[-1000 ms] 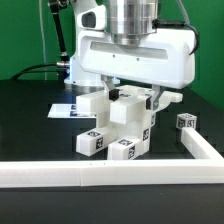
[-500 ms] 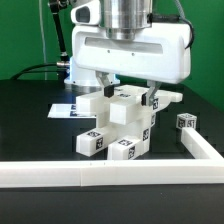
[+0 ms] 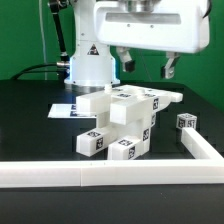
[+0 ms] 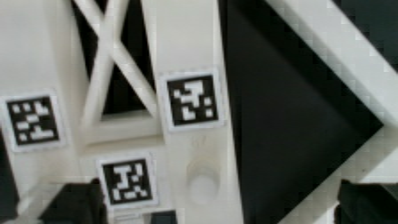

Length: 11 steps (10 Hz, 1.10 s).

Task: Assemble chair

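Gripper (image 3: 147,66) has risen clear of the chair (image 3: 120,122), jaws fully apart and empty. Chair stands unsupported on the table (image 3: 30,120), close behind the border rail (image 3: 60,172). The last part appears seated.

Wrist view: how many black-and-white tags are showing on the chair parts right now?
3. One tag on the wide bar; a second tag on the bar beside it; a third tag near the crosspiece joining them. More may lie outside the frame.
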{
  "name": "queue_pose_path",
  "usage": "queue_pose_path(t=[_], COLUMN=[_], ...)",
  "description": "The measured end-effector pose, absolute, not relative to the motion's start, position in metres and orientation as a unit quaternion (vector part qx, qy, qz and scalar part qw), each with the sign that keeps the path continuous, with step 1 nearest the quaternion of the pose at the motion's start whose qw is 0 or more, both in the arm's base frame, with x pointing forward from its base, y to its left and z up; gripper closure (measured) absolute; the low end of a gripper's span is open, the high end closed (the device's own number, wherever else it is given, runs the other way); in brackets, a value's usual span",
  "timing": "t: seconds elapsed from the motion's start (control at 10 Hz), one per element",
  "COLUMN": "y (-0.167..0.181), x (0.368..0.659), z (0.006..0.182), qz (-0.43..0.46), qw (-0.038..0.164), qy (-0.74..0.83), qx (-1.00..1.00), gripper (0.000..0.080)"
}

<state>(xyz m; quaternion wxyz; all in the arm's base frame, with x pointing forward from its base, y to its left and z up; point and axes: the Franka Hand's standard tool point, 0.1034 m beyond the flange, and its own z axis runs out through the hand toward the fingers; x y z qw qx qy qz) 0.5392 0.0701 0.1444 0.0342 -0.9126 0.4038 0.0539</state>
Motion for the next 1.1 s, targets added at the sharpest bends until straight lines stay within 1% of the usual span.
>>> queue_pose_path(t=[0.1,0.4,0.5,0.7,0.8,0.9,1.1], y=[0.08,0.077,0.082,0.119,0.127,0.123,0.124], x=[0.537,0.537,0.533,0.5,0.497,0.5,0.5], z=[0.146,0.144,0.143,0.141,0.138,0.136,0.135], qz=[0.054,0.055,0.053,0.056,0.06,0.061,0.061], qw=[0.035,0.034,0.033,0.034,0.039,0.046,0.045], qy=[0.403,0.398,0.415,0.427,0.425,0.432,0.431], qx=[-0.913,-0.915,-0.908,-0.902,-0.902,-0.898,-0.899], gripper=[0.015,0.015,0.015,0.015,0.015,0.015,0.015])
